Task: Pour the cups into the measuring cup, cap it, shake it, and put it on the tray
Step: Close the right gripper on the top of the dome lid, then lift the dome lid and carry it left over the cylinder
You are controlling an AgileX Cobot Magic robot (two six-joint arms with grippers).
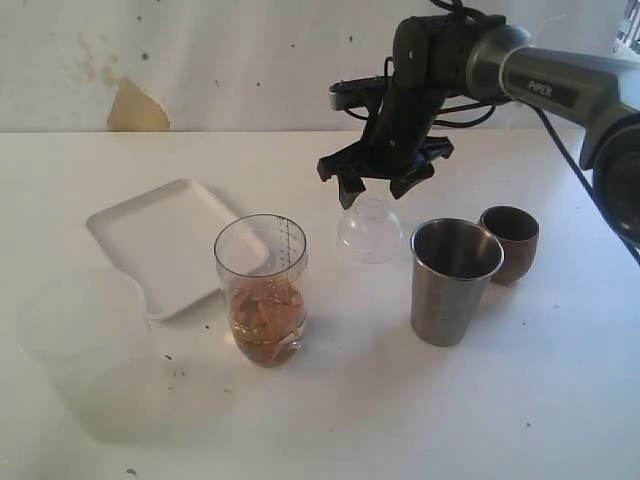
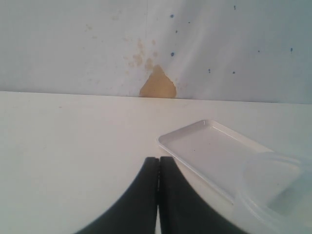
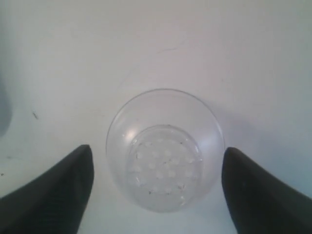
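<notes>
1. Table (image 1: 520, 400), white and speckled, carries everything I am steering from afar.
2. The tray (image 1: 160, 225) lies at the left rear. My left gripper (image 2: 159, 195) is parked near it, fingers pressed together on nothing.
3. The measuring cup (image 1: 262, 290) stands at the tray's near corner, uncapped, with amber liquid in its lower part.
4. The steel tumbler (image 1: 455, 280) and wooden cup (image 1: 510, 243) stand upright side by side on the right.
5. The clear cap (image 1: 369, 230) sits between measuring cup and tumbler. My right gripper (image 1: 378, 182) hangs over it, jaws spread to either side, touching nothing. I judge it best to descend centred, close gently on the slippery dome, and lift level.
</notes>
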